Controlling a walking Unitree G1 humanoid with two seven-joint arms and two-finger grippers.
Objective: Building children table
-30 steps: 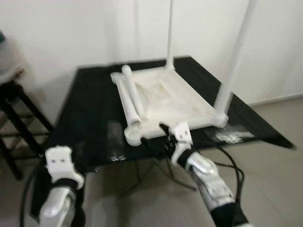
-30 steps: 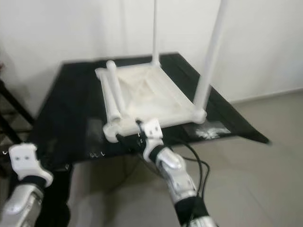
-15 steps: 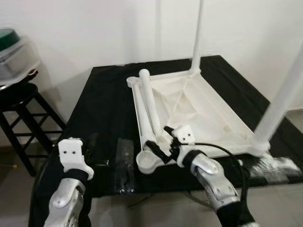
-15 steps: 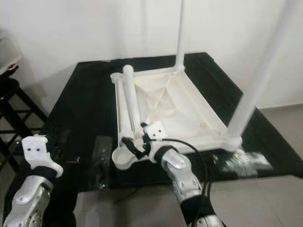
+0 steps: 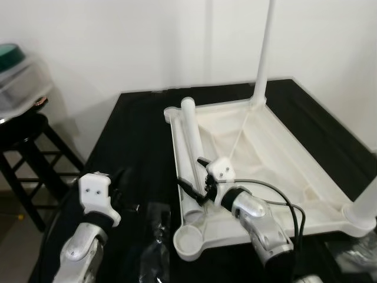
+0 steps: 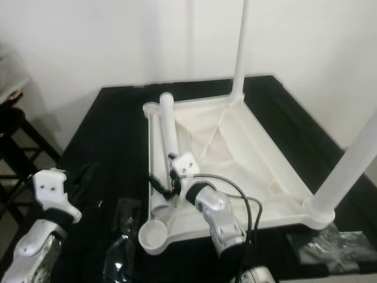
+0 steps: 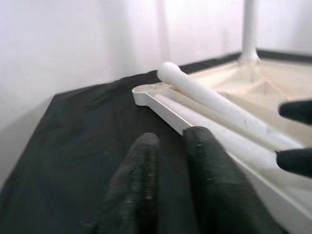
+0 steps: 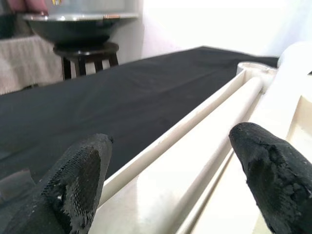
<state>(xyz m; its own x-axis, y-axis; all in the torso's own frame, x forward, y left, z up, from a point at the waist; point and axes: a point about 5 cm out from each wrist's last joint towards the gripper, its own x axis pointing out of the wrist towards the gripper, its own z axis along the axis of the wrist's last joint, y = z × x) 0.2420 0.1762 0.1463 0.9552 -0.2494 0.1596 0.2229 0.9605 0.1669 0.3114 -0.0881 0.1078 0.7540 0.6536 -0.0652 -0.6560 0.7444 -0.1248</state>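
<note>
My left gripper (image 7: 168, 161) hovers over the black work table (image 5: 135, 135), fingers nearly together. The upturned white children's table top (image 5: 277, 159) lies centre; my right gripper (image 5: 193, 187) stands spread wide astride the loose white leg (image 5: 191, 132).

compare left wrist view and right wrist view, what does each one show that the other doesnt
Left wrist view alone: the left gripper with fingers close together over the black table, and an upright leg at the tabletop's far corner. Right wrist view alone: a dark stool beyond the table. Both show the right gripper's spread fingers and the loose white leg lying along the upturned tabletop.
</note>
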